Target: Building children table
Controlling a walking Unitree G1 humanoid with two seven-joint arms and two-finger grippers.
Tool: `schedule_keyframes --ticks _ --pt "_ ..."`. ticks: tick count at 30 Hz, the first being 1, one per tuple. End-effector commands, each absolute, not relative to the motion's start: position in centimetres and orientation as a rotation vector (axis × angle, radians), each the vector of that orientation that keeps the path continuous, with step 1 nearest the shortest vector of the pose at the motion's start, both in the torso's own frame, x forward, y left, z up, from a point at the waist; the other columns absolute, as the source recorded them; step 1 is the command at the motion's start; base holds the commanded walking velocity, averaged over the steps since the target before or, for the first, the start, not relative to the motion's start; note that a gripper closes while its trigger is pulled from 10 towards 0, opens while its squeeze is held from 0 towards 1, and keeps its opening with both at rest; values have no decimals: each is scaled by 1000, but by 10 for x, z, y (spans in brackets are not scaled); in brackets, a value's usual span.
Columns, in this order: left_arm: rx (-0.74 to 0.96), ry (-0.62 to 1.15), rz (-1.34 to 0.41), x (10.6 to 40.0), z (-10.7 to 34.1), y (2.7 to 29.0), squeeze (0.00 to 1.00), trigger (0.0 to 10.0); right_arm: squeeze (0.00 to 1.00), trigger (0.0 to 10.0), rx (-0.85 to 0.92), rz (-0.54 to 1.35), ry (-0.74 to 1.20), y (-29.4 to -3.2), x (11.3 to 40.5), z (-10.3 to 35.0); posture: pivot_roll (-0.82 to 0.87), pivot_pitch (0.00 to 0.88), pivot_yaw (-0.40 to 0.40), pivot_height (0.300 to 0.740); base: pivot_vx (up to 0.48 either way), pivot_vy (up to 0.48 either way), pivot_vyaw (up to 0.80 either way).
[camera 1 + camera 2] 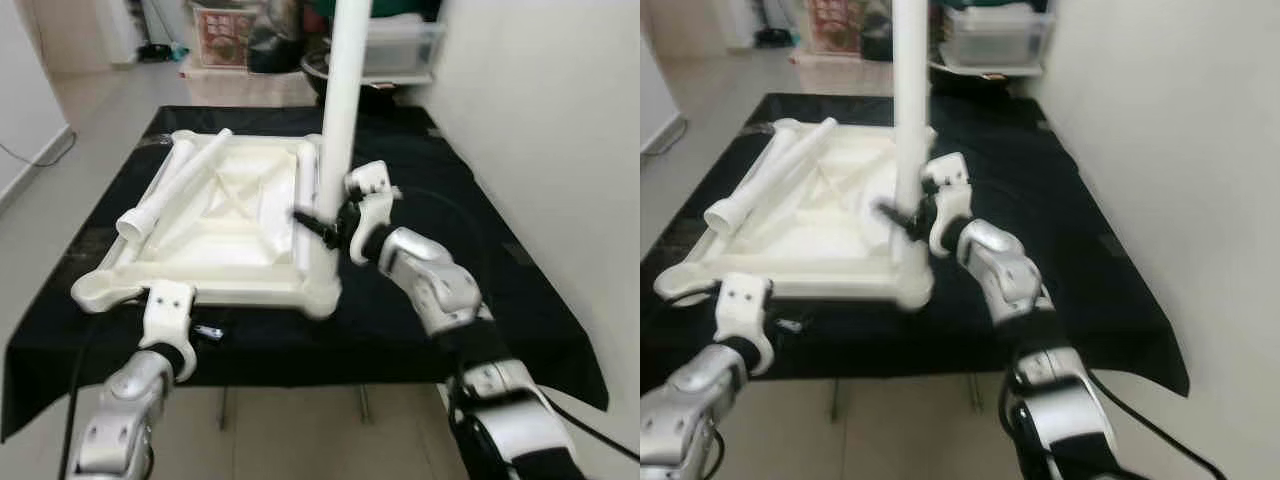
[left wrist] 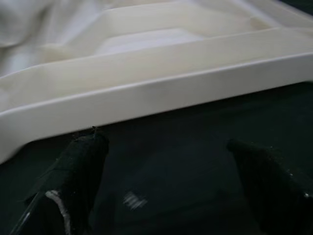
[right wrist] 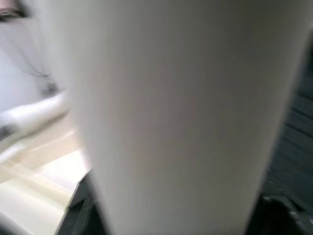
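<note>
A black cloth (image 1: 480, 230) is covering the work surface, and on it the white tabletop (image 1: 240, 215) is lying upside down, its ribbed underside facing up and its near rim close to the cloth's front edge. Two loose legs (image 1: 175, 190) are lying across its left half, waiting their turn. At the near right corner a third leg (image 1: 340, 110) is standing upright, its lower end sitting by the corner socket (image 1: 322, 285). The right gripper (image 1: 325, 228) is closing its fingers around this leg low down, just above the tabletop rim, and the right wrist view is looking straight at the leg's pale shaft between the dark fingers. The left gripper (image 2: 166, 186) is hovering with fingers wide apart and nothing between them, just in front of the near rim, above the cloth. The step in hand is probably seating the upright leg. To do it well, the leg needs keeping plumb over the socket while being pressed or turned down, and the free left gripper could be bracing the rim so the tabletop isn't sliding on the cloth.
</note>
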State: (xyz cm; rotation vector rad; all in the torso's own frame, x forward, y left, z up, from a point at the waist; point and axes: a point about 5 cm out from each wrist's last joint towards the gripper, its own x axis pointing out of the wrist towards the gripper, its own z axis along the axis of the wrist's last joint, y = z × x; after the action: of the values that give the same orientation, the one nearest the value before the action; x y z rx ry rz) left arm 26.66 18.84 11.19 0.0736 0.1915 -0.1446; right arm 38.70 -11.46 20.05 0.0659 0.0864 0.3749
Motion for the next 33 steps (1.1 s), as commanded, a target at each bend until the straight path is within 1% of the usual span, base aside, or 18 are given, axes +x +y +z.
schedule_keyframes --ticks 1,2,3,4,8,9,10,13,14,15,16,19,22,26,27,30,32,33 --pt "74 203 -139 266 110 190 0 10000 0 0 70 323 130 -121 387 190 114 0 -55 740 0 0 0" --pt "74 204 -139 266 110 190 0 10000 0 0 100 161 164 -134 390 185 112 0 -54 740 0 0 0" --pt "73 204 -142 266 110 189 0 10000 0 6078 137 13 177 -144 385 177 109 0 -49 740 0 0 0" --pt "72 204 -145 267 109 188 0 10000 0 10000 171 -50 180 -146 379 173 109 0 -49 740 0 0 0" --pt "68 201 -158 268 109 187 0 10000 0 10000 245 224 3 -106 352 187 95 0 -38 740 0 0 0" --pt "68 201 -158 268 109 187 0 10000 0 10000 245 224 3 -106 352 187 95 0 -38 740 0 0 0" --pt "68 201 -162 268 109 186 0 10000 1000 10000 278 311 -51 -97 345 193 94 0 -38 740 0 0 0" --pt "68 199 -168 270 110 185 0 10000 1000 10000 298 455 -92 -88 340 203 91 0 -39 740 0 0 0" --pt "67 195 -168 271 110 186 0 10000 412 10000 263 581 -99 -87 342 213 91 0 -41 740 0 0 0" --pt "67 195 -168 271 110 186 0 10000 412 10000 263 581 -99 -87 342 213 91 0 -41 740 0 0 0" --pt "65 194 -167 271 110 186 0 10000 0 10000 254 702 -97 -87 342 219 89 0 -41 740 0 0 0" --pt "64 193 -167 271 110 186 0 10000 0 10000 254 719 -98 -86 343 221 89 0 -41 740 0 0 0" --pt "59 194 -170 269 109 183 0 10000 0 10000 104 1005 -90 -83 330 227 93 0 -49 740 0 0 0" --pt "56 193 -171 269 109 183 0 10000 0 10000 -17 1118 -63 -78 321 219 95 0 -52 740 0 0 0" --pt "56 192 -171 269 109 183 0 10000 0 0 -87 1082 -17 -78 326 209 100 0 -54 740 0 0 0" --pt "57 190 -171 269 110 183 0 10000 0 0 -96 1023 3 -79 333 203 111 0 -57 740 0 0 0" --pt "60 189 -168 267 111 185 0 10000 0 0 -56 823 55 -84 351 198 115 0 -58 740 0 0 0" --pt "62 191 -164 266 110 186 0 10000 0 0 14 565 90 -98 366 195 110 0 -54 740 0 0 0"
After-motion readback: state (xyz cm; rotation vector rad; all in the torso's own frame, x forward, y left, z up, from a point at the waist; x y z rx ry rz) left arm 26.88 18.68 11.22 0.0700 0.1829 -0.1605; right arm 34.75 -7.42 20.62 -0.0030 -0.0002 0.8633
